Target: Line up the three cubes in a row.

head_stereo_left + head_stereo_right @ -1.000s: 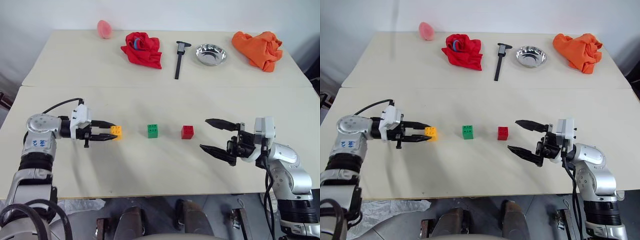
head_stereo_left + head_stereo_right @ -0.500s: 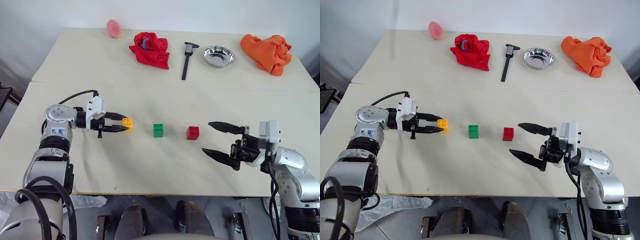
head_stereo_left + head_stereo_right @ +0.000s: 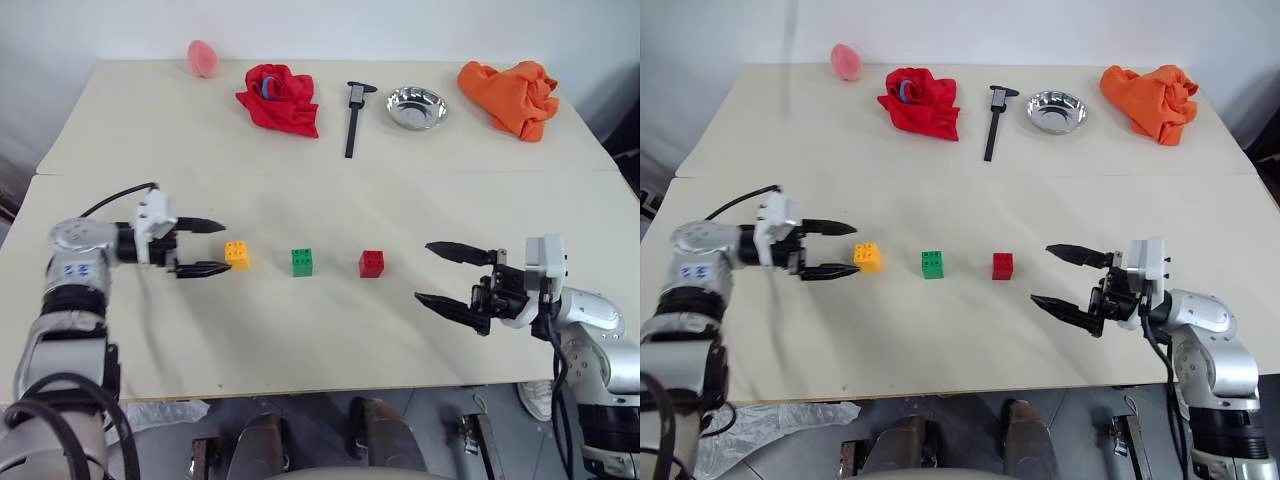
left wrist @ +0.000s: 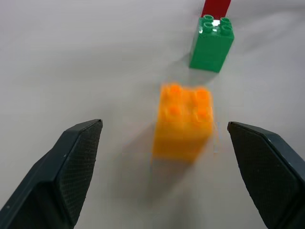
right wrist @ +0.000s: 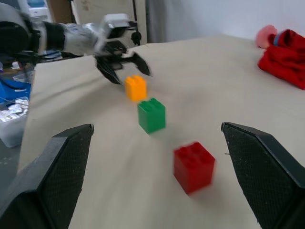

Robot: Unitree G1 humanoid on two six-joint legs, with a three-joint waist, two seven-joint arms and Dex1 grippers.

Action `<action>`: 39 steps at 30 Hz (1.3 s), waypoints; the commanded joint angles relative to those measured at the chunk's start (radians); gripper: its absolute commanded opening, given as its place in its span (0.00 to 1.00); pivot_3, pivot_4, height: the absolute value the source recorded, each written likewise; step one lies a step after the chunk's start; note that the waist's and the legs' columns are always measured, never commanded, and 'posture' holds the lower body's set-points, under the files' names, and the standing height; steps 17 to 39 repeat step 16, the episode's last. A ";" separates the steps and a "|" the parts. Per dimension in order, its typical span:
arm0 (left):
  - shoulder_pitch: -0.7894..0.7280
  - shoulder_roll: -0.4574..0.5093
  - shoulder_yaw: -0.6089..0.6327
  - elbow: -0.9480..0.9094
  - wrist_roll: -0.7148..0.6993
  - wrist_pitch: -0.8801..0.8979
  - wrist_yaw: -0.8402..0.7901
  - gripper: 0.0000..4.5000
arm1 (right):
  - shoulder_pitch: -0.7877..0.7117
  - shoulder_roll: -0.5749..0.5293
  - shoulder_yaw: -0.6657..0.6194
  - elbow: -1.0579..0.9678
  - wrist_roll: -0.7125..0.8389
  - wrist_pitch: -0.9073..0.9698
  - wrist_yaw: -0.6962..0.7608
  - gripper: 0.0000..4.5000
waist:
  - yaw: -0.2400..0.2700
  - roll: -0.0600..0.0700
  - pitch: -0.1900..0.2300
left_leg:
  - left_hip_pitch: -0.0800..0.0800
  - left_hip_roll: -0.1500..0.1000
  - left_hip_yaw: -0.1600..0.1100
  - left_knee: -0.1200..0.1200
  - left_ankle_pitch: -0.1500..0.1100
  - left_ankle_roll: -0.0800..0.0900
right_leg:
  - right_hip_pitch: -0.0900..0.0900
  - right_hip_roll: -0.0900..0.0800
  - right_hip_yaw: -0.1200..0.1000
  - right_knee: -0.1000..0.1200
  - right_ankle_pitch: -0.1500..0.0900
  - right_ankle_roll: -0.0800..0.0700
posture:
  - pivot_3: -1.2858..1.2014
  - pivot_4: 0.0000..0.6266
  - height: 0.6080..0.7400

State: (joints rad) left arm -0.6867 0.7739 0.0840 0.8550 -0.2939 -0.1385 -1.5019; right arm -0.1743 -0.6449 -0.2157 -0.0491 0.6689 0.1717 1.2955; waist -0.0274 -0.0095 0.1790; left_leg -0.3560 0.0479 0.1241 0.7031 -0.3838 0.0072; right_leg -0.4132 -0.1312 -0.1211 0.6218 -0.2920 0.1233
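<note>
Left gripper: fingers spread wide, grasping nothing, tips close to the orange-yellow brick. In the left wrist view the brick sat on the worktop in the gap ahead of the two pads, apart from both; its outline was smeared there, so contact could not be ruled out from that view alone, and the head views showed no clear gap.

Right gripper: fingers also wide apart and empty, pointing toward the bricks, well apart from the nearest one, the red brick.

Bricks: orange-yellow, green brick and red stood studs-up in a straight line across the near worktop, evenly spaced, none touching another. Green lay between the other two.

Far side of the worktop, well apart from the row: pink egg-shaped thing, crumpled red cloth with something blue in its folds, black caliper, small metal bowl, crumpled orange cloth.
</note>
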 commanded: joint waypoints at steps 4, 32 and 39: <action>0.244 0.019 0.200 -0.355 -0.173 0.102 0.092 0.99 | -0.125 -0.061 -0.023 0.269 -0.037 -0.102 0.180 1.00 | 0.003 0.000 0.000 | 0.000 0.000 -0.001 0.001 0.000 0.000 | 0.000 0.000 0.000 0.000 0.000 0.000 | 0.52 0.24 1.00; 0.390 0.010 0.247 -0.481 -0.183 0.102 0.161 0.99 | -0.236 -0.017 0.047 0.361 -0.075 -0.182 0.284 1.00 | 0.001 0.001 0.000 | 0.000 0.000 -0.001 0.002 0.000 0.000 | 0.001 -0.001 -0.001 0.001 0.000 0.000 | 0.52 0.24 1.00; 0.390 0.010 0.247 -0.481 -0.183 0.102 0.161 0.99 | -0.236 -0.017 0.047 0.361 -0.075 -0.182 0.284 1.00 | 0.001 0.001 0.000 | 0.000 0.000 -0.001 0.002 0.000 0.000 | 0.001 -0.001 -0.001 0.001 0.000 0.000 | 0.52 0.24 1.00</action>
